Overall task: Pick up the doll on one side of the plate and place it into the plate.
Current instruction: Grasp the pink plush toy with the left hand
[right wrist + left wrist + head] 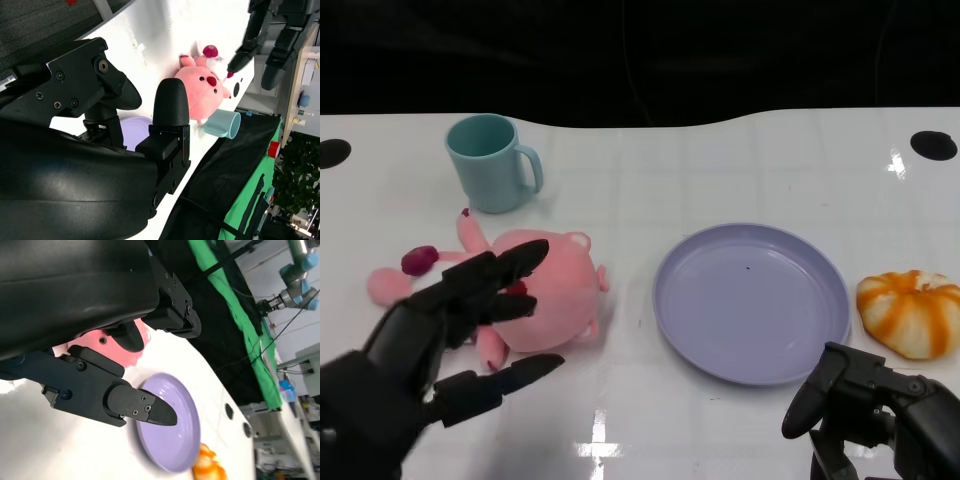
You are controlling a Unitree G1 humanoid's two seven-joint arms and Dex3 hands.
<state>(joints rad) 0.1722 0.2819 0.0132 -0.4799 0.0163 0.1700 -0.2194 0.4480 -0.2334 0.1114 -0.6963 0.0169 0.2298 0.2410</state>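
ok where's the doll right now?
Head view: the pink doll lies on the table left of the purple plate, below the teal mug, under the open left hand.

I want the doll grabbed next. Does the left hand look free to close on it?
Probably yes: the left hand hovers open right over the pink doll, fingers spread, nothing between them. The cup stands clear behind.

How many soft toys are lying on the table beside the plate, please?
1: a pink doll left of the purple plate, under the left hand; the orange-and-white striped thing right of it is a bread roll. None appears hidden.
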